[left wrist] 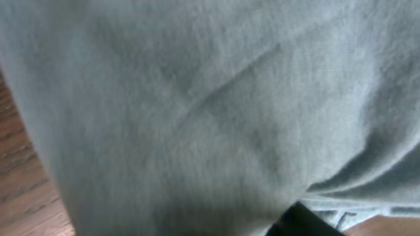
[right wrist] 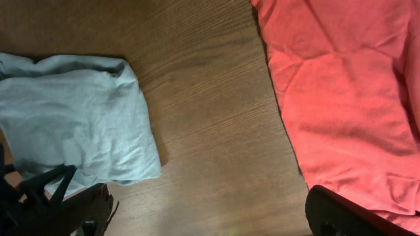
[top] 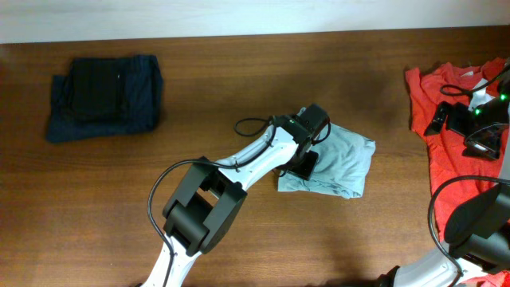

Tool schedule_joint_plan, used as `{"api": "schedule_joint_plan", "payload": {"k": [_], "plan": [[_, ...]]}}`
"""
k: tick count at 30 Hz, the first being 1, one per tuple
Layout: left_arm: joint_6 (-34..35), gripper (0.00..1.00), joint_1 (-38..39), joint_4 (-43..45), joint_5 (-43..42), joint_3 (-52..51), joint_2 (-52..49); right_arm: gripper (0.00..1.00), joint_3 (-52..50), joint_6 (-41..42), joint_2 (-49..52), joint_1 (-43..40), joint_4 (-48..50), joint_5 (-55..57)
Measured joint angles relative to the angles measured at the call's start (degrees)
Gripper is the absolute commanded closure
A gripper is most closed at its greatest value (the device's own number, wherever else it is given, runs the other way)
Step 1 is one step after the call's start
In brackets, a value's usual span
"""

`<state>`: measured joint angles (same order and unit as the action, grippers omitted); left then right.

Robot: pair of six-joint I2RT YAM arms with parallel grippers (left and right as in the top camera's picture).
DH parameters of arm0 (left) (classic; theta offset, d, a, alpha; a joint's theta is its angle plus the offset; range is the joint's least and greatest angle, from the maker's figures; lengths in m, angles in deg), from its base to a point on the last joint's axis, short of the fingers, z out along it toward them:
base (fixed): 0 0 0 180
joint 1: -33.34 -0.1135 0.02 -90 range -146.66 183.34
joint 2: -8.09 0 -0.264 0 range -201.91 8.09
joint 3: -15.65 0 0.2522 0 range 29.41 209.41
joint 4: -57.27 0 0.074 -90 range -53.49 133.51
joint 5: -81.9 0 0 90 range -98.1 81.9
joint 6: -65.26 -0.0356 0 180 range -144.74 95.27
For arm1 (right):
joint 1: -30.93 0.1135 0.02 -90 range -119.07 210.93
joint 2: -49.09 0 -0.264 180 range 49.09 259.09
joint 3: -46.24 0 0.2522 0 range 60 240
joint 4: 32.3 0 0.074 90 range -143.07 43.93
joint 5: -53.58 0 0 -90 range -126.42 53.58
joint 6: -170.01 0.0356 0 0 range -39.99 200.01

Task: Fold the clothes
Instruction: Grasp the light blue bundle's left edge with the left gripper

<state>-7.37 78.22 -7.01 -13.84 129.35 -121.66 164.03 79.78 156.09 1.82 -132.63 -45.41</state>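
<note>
The clothes lie in three places. A pale grey-blue T-shirt (top: 339, 163) is folded into a small bundle at the table's middle. My left gripper (top: 306, 164) is down on its left edge. The left wrist view is filled with this cloth (left wrist: 197, 98), and only one dark fingertip (left wrist: 306, 223) shows, so the jaw gap is hidden. A red-orange T-shirt (top: 446, 151) lies spread at the right edge. My right gripper (top: 460, 130) hovers over its left part, open and empty, with bare wood between its fingers (right wrist: 197, 216). That view shows the grey-blue bundle (right wrist: 72, 124) and the red shirt (right wrist: 348, 85).
A folded dark navy piece (top: 103, 97) sits at the back left of the brown wooden table (top: 239, 64). A black cable loops beside the left wrist. The right arm's base stands at the front right corner.
</note>
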Motion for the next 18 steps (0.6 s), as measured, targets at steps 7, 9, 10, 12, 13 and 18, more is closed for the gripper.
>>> {"api": "schedule_joint_plan", "payload": {"k": [7, 9, 10, 12, 13, 18], "plan": [[0.0, 0.99, 0.04, -0.02, -1.14, 0.15, -0.13, 0.01, 0.0, -0.02, 0.0, 0.0, 0.0, 0.0], [0.02, 0.99, -0.07, -0.37, -1.11, 0.39, -0.13, 0.01, 0.0, -0.02, 0.0, 0.0, 0.0, 0.0], [0.0, 0.99, -0.17, -1.27, -1.05, 0.92, -0.26, 0.01, 0.0, 0.02, 0.0, 0.0, 0.0, 0.0], [-0.52, 0.99, -0.59, -3.41, -0.74, 2.14, -0.55, 0.02, 0.0, -0.02, 0.0, 0.0, 0.0, 0.0], [-1.14, 0.99, -1.01, -4.66, -0.46, 2.97, -0.68, 0.01, 0.0, 0.0, 0.0, 0.0, 0.0, 0.0], [-3.08, 0.43, -3.19, -7.85, 1.29, 7.28, -0.98, 0.01, 0.0, 0.02, 0.0, 0.0, 0.0, 0.0]]}}
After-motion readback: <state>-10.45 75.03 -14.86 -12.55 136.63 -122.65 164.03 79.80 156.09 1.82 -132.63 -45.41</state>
